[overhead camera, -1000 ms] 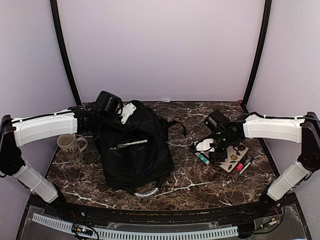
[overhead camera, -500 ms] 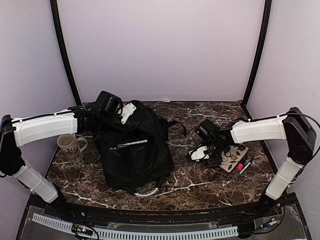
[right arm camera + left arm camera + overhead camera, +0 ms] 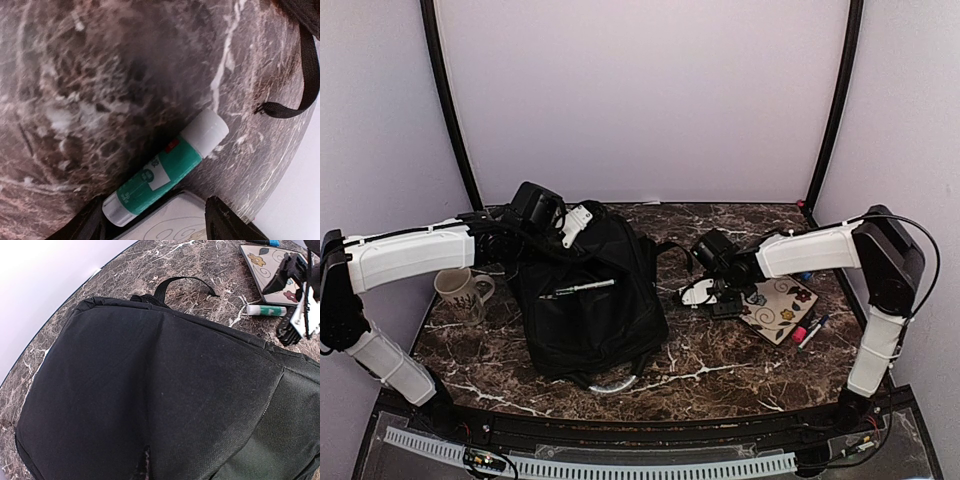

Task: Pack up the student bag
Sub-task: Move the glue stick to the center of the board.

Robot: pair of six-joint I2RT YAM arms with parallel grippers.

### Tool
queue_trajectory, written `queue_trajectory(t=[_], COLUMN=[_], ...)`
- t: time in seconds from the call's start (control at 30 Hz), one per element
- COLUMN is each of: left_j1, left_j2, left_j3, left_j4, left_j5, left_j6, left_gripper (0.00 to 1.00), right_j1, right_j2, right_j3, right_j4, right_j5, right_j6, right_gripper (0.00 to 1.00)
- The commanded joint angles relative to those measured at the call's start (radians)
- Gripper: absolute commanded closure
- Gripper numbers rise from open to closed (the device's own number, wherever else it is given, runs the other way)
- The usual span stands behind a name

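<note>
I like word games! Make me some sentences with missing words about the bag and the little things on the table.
1. The student bag is the colour ____.
2. The glue stick has a green body and a ____ cap.
3. In the top view, the mug stands to the ____ of the bag.
4. The notebook has ____ drawn on its cover.

Missing words: black; white; left; flowers.
</note>
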Motion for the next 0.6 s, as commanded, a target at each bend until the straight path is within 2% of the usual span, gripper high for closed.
queue_trajectory(t=[0.0, 0.23, 0.4, 0.57], left_j1=[0.01, 0.01, 0.009, 0.01], left_j2=[-0.027, -0.028, -0.031, -0.03], left_j3=[0.041, 0.04, 0.041, 0.042], left_j4=[0.084, 0.084, 0.084, 0.083], left_j5=[-0.018, -0.014, -0.011, -0.004], left_j6=[-0.013, -0.013, -0.013, -0.016], left_gripper=[1.0, 1.0, 1.0, 1.0], right_j1=[0.005, 0.003, -0.036, -0.126], right_j2=[0.065, 0.088, 0.075, 0.193], right_j3=[0.077, 0.155, 0.313, 0.527], right_j4=[0.058, -0.016, -0.198, -0.363], right_j5=[0.002, -0.077, -0.326, -0.593], right_j6=[0.028, 0.063, 0.21, 0.481], right_gripper=[0.32, 0.32, 0.31, 0.36])
